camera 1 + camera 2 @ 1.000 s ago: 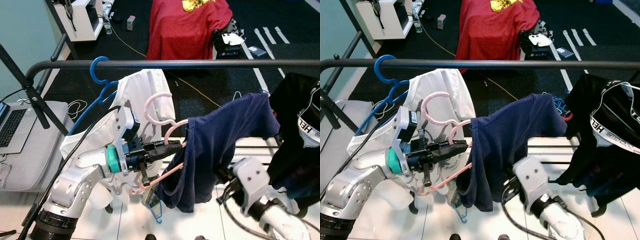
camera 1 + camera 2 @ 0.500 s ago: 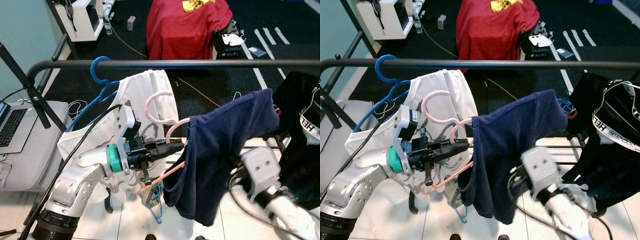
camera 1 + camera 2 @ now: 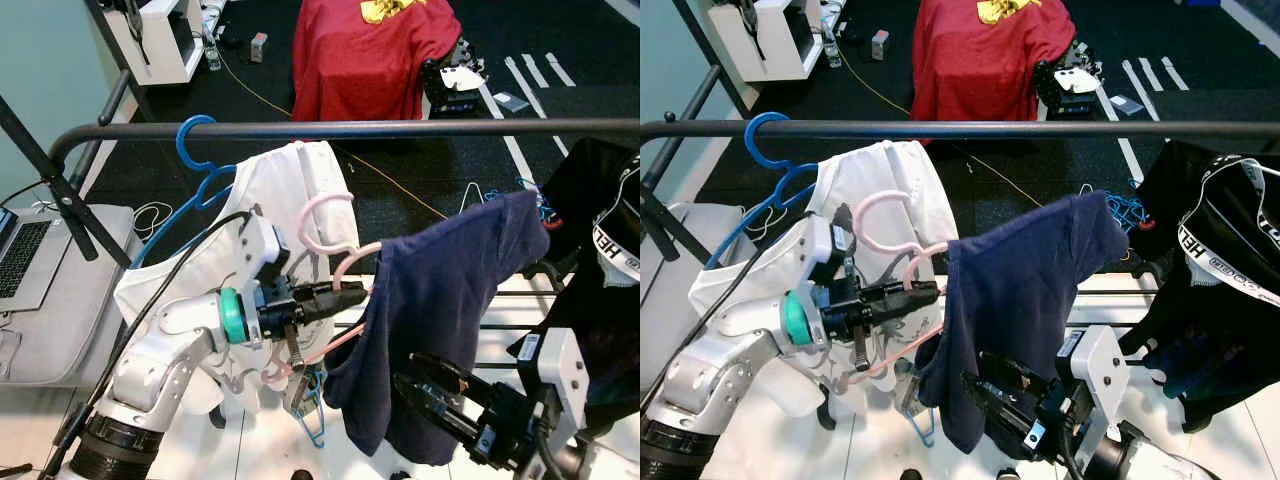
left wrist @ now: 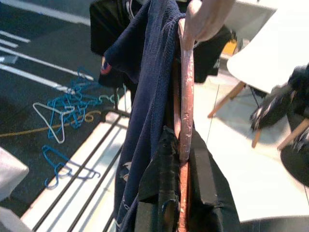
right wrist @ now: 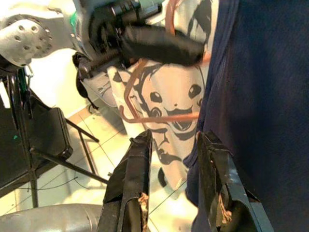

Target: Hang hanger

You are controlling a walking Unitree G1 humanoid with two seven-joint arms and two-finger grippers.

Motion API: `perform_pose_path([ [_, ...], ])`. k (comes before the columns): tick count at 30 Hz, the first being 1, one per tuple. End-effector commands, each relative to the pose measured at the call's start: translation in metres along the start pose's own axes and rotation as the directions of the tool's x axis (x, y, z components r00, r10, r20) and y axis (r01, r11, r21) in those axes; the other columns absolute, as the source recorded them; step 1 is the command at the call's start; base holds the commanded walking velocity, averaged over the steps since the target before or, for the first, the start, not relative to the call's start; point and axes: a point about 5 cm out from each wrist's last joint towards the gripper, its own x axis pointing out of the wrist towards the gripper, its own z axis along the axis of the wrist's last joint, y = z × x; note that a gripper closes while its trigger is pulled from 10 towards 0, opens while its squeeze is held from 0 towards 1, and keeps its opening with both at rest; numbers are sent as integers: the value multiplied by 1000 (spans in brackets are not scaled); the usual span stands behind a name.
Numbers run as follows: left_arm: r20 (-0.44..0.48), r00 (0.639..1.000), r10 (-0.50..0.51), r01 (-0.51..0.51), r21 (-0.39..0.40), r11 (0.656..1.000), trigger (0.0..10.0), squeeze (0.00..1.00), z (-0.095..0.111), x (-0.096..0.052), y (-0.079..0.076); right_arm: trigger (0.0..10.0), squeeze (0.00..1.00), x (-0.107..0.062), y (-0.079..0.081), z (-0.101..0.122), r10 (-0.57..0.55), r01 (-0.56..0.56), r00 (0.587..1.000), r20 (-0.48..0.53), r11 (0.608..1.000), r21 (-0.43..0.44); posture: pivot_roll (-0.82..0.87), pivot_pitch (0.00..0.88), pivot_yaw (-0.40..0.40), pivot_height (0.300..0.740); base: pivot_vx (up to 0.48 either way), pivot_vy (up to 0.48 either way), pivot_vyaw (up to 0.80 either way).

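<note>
One garment is already up at our left: a white shirt (image 3: 290, 190) on a blue hanger (image 3: 195, 165) hooked over the rail (image 3: 400, 127). Mid-frame, our left gripper (image 3: 335, 295) is clamped on the pink hanger (image 3: 325, 235) carrying the navy shirt (image 3: 440, 300), its hook below the rail and not yet over it. Our right gripper (image 3: 425, 385), fingers apart and empty, sits low by the navy hem; we judge we're holding the hanger about level, so next is bringing it lower and taking hold of it with the right gripper too.
</note>
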Motion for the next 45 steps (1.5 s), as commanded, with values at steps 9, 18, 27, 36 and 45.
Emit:
perform_pose_path([
  [9,-55,993,-102,107,81,991,10000,0,-12,-6,-11,10000,0,-18,-25,39,-12,-24,992,-125,959,-281,-362,195,162,740,0,0,0],
  [18,-177,962,-209,247,226,942,10000,0,-24,-21,-23,10000,0,0,-38,58,63,-130,983,-174,905,-406,-334,206,151,740,0,0,0],
  [27,-187,955,-232,276,257,926,10000,0,-20,-24,-24,10000,0,14,-35,58,173,-223,971,-167,905,-363,-326,218,139,740,0,0,0],
  [36,-178,951,-254,298,299,906,10000,0,-11,-22,-19,10000,1000,37,-31,27,239,-274,958,-162,926,-258,-308,227,150,740,0,0,0],
  [45,-180,947,-267,314,330,890,10000,0,-6,-24,-18,10000,1000,54,-36,21,272,-313,945,-180,909,-274,-291,239,145,740,0,0,0],
])
